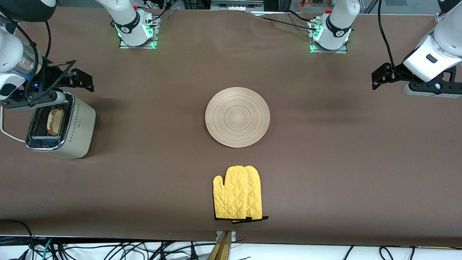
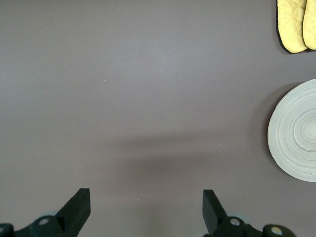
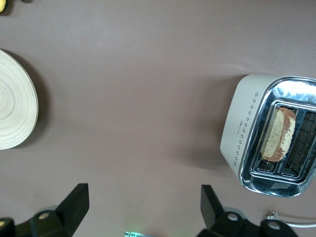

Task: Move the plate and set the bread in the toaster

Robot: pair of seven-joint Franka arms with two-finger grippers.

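A wide brown cloth-covered table [image 1: 325,162] fills the scene, with the two white arm bases bolted along its edge farthest from the front camera. Next in size is the round, flat, light-tan wooden plate [image 1: 237,117] with concentric ring grooves, lying bare near the middle of the table; its rim also shows at the edge of both wrist views. The cream-white two-slot toaster [image 1: 74,131] with rounded corners, a shiny chrome top and a small dotted pattern on its side stands at the right arm's end of the table, well apart from the plate, a white cord [image 1: 7,131] curling from it. A pair of quilted yellow oven mitts [image 1: 237,198] with black cuffs lies flat, one overlapping the other, nearer to the front camera than the plate and close to it. The black two-finger right gripper [image 1: 81,80] hangs in the air just beside the toaster — its fingers [image 3: 74,205] spread wide and holding nothing. The black left gripper [image 1: 379,76] hovers over bare table at the left arm's end, its fingers [image 2: 76,210] likewise wide apart and empty. Smallest is the squarish slice of pale, speckled bread [image 1: 55,121] with a brown crust — it sits upright in one slot of the toaster, its top edge showing above the chrome.
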